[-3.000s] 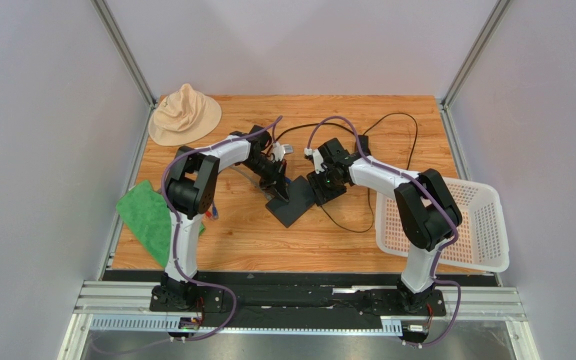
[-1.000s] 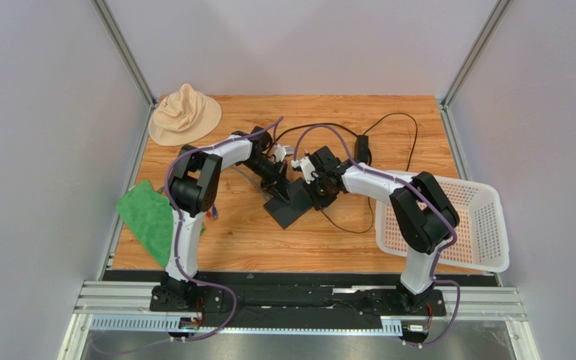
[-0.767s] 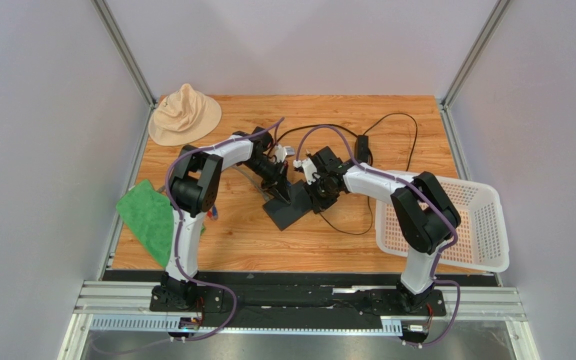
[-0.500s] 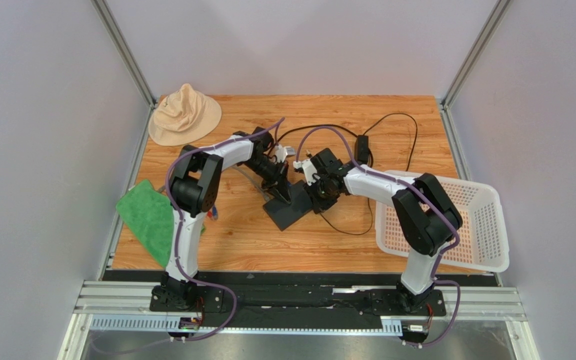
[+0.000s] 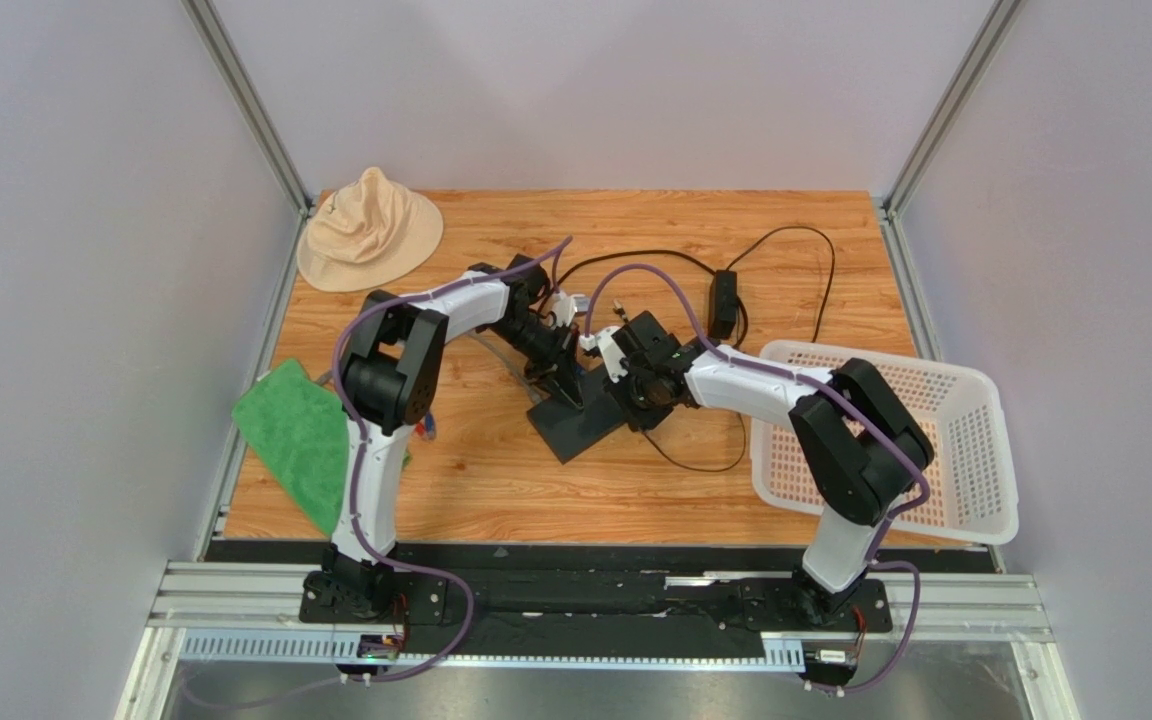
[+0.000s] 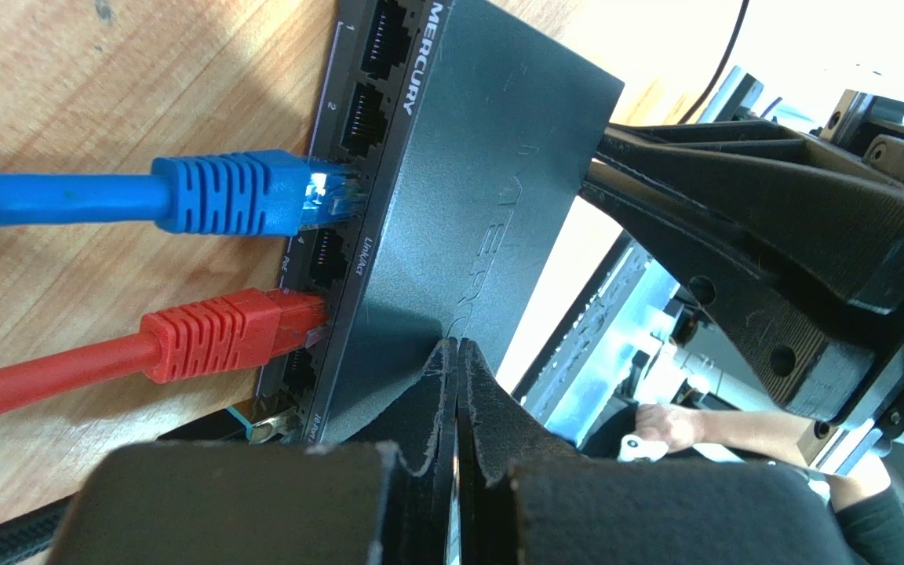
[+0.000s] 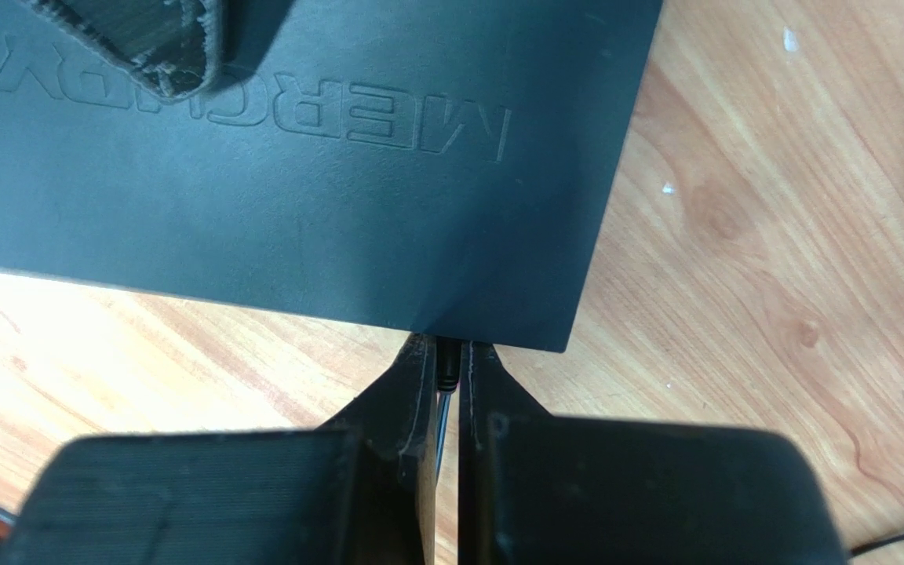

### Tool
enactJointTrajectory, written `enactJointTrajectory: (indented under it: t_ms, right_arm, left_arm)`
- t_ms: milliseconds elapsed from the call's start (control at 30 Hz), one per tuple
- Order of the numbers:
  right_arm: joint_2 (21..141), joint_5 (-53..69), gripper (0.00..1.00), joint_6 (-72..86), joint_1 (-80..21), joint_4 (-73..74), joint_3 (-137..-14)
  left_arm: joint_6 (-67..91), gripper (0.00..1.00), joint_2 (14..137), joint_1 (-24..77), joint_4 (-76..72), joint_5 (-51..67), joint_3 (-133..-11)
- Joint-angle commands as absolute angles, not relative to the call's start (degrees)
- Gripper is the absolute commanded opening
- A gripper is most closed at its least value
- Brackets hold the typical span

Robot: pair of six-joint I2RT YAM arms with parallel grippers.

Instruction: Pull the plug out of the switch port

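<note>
The switch (image 5: 582,417) lies mid-table under the closed left gripper (image 6: 457,353), while the right gripper (image 7: 446,351) pinches the plug (image 7: 450,365) at the switch's right-hand edge, so I judge the pull should go straight away from that edge.

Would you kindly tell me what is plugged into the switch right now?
A blue plug and a red plug sit in the socket row of the switch. At the opposite edge the right gripper pinches a small dark plug; its socket is hidden under that edge.
</note>
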State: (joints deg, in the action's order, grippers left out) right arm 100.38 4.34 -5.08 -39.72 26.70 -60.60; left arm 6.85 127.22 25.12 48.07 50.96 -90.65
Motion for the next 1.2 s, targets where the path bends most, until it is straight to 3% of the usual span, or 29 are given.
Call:
enactJointTrajectory:
  t_ms: [0, 133, 233, 300, 367, 400, 433, 500, 600, 800, 1167]
  right_arm:
    - [101.41, 16.48, 0.0, -9.75, -38.24, 31.27, -64.59]
    - [101.42, 2.87, 0.0, -6.95, -40.34, 27.43, -63.11]
    - [101.43, 0.1, 0.0, -7.21, -40.52, 27.77, -61.35]
    - [101.16, 1.66, 0.0, -9.04, -40.43, 28.47, -60.29]
    - [100.11, 8.92, 0.0, -8.7, -39.91, 29.0, -60.47]
    - [100.11, 18.1, 0.0, -8.01, -38.51, 29.87, -61.08]
    - [100.28, 18.54, 0.0, -7.22, -38.24, 30.84, -61.43]
    - [99.76, 13.83, 0.0, -6.25, -39.02, 29.54, -60.65]
    - [99.49, -7.95, 0.0, -5.54, -40.69, 25.67, -58.63]
    - [97.21, 9.3, 0.0, -7.21, -38.85, 32.16, -57.22]
    - [95.02, 11.07, 0.0, -12.56, -36.65, 40.34, -55.72]
  left_arm:
    - [4.75, 0.0, 129.81, 25.66, 45.88, 43.59, -91.14]
    - [4.57, 0.0, 129.73, 25.66, 45.97, 43.42, -91.14]
    - [4.66, 0.0, 129.46, 25.75, 45.88, 42.98, -90.88]
    - [4.57, 0.0, 129.2, 25.75, 45.88, 42.89, -90.79]
    - [4.66, 0.0, 129.2, 25.75, 45.79, 42.8, -90.79]
    - [4.66, 0.0, 129.29, 25.75, 45.7, 42.98, -90.79]
    - [4.75, 0.0, 129.46, 25.75, 45.79, 43.07, -90.88]
    - [4.92, 0.0, 129.72, 25.75, 45.97, 43.33, -91.23]
    - [4.92, 0.0, 130.17, 25.75, 45.97, 43.94, -91.23]
    - [6.76, 0.0, 130.08, 25.75, 45.97, 41.76, -90.53]
    - [8.17, 0.0, 132.72, 25.84, 47.37, 40.08, -91.41]
